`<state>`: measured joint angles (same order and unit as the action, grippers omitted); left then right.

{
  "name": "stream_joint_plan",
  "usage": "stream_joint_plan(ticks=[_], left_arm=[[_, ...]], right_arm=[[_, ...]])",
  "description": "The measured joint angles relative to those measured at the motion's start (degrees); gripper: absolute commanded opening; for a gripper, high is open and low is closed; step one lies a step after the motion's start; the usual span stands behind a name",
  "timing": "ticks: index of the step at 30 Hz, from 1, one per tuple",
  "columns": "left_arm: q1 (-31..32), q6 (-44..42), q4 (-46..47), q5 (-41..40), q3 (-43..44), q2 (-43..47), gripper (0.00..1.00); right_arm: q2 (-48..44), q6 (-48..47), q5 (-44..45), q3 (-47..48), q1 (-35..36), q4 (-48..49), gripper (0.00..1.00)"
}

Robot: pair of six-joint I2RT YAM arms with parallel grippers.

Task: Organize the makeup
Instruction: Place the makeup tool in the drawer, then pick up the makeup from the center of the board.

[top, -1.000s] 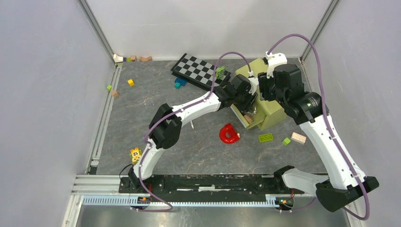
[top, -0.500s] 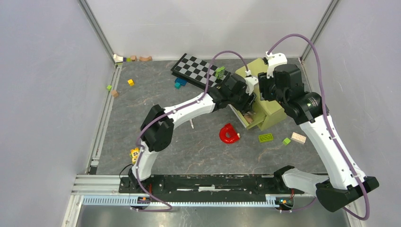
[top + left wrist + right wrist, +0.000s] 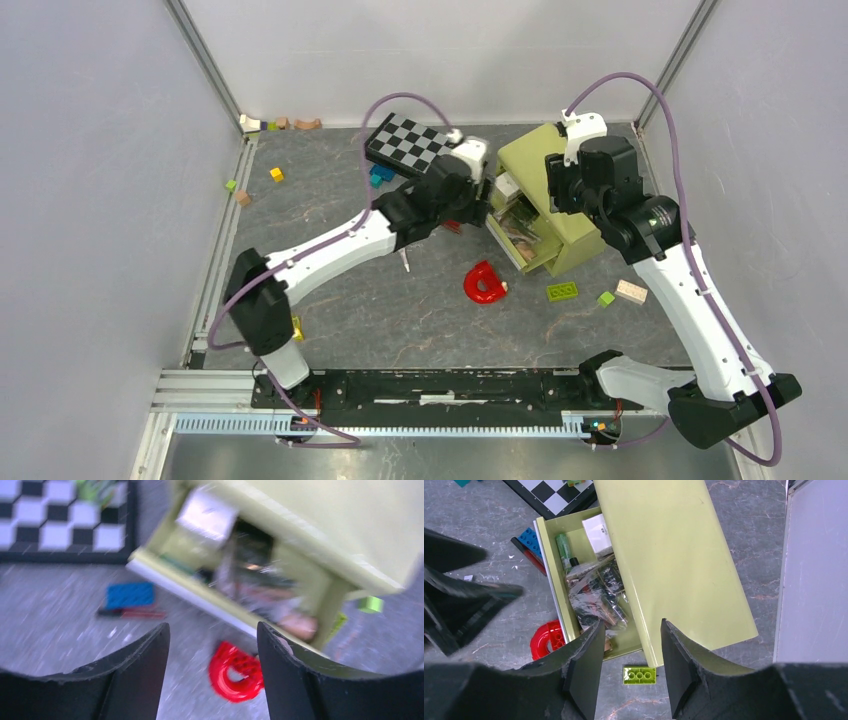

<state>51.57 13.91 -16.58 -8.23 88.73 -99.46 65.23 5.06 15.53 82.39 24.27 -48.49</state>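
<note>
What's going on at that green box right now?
The green box has its drawer pulled open, with a clear bag of makeup, a green tube and a white packet inside. The left pincer is open and empty, just in front of the drawer. The right pincer hangs over the box with jaws apart, holding nothing that I can see. A thin red stick lies on the table outside the drawer.

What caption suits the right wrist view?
Open right gripper above a green cabinet whose drawer holds bagged makeup.
</note>
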Motion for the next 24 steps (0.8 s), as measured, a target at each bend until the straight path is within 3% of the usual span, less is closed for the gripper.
stream_joint_plan(ticks=[3, 9, 15, 24], left_arm=[[-2.49, 7.58, -2.8, -9.6, -9.11, 5.77, 0.79], [-10.71, 17.97, -7.28, -15.63, -20.06, 8.72, 0.81], [-15.85, 24.74, -10.19, -15.63, -24.59, 5.81, 0.81], [-16.46, 30.23, -9.9, -12.68, -24.61, -2.43, 0.77]], right_arm=[[-0.15, -0.02, 0.0, -0.46, 0.0, 0.17, 0.51], [-0.15, -0.02, -0.15, -0.76, 0.0, 0.85, 0.51], [-0.15, -0.24, -0.24, -0.76, 0.0, 0.87, 0.52], [-0.48, -0.48, -0.13, -1.9, 0.0, 0.87, 0.52]])
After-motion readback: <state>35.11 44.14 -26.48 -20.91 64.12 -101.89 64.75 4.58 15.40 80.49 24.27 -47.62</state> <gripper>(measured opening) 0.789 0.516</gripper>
